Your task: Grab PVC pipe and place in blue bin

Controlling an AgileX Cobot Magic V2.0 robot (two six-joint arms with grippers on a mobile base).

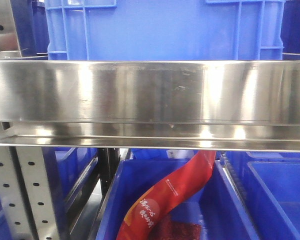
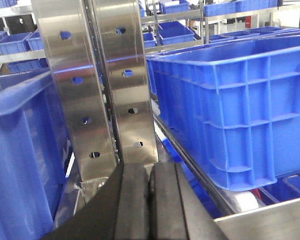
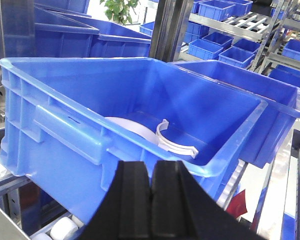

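In the right wrist view a blue bin [image 3: 65,70] stands on the shelf just ahead of my right gripper [image 3: 151,170]. Inside it lie white PVC pieces: a wide curved piece [image 3: 125,125] and a C-shaped clip [image 3: 172,142] near the front wall. The right gripper is shut and empty, below and in front of the bin's near rim. My left gripper [image 2: 150,172] is shut and empty, facing two perforated steel uprights [image 2: 75,90], with a large blue bin [image 2: 250,100] to its right. No gripper shows in the front view.
A steel shelf rail [image 1: 150,95] fills the front view, with a blue bin [image 1: 160,30] above it. Below it, a red packet [image 1: 175,195] lies in another blue bin [image 1: 110,200]. White rollers [image 3: 60,231] sit under the bin. More blue bins [image 3: 285,90] crowd the racks.
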